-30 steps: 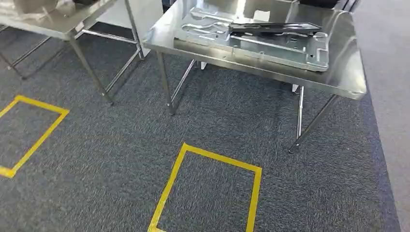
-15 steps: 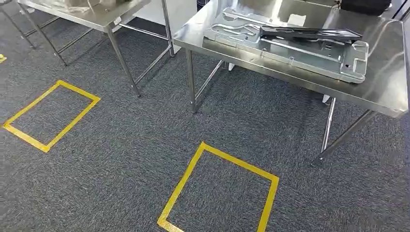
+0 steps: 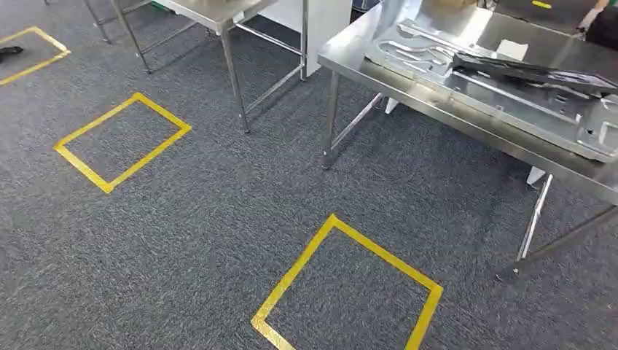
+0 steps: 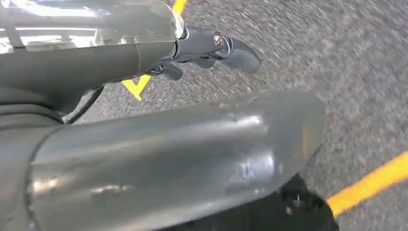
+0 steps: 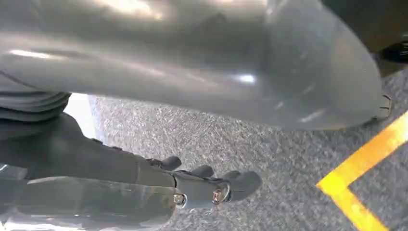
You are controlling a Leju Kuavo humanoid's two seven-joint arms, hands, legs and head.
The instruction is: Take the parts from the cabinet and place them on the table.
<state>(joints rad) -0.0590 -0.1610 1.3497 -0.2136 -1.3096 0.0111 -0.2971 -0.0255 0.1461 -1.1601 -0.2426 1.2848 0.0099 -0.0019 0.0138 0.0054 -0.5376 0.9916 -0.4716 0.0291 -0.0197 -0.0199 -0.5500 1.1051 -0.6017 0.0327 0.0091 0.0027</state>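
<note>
Head view shows a steel surface point(image 3: 466, 109) at the upper right, standing on thin legs over a grey carpet point(image 3: 218, 219). On this surface lies a large pressed metal part point(image 3: 510, 91), flat, and a long black part point(image 3: 536, 73) lies on top of it, reaching toward the right edge of the picture. A second steel table point(image 3: 211, 11) stands at the upper left, well apart from the first one. Three yellow tape squares are on the carpet: one near the bottom middle point(image 3: 346, 288), one to the left point(image 3: 120, 142), and a corner of a third at the far upper left point(image 3: 33, 51). Left wrist view shows the left hand point(image 4: 207, 50) hanging above the carpet; its dark fingers point(image 4: 238, 55) are bent slightly inward and they hold nothing, with yellow tape point(image 4: 370, 185) on the floor beneath. Right wrist view shows the right hand point(image 5: 202, 185) also above the carpet, its fingers point(image 5: 240, 183) lightly bent side by side with nothing between them, and a yellow tape corner point(image 5: 356, 183) is near.
</note>
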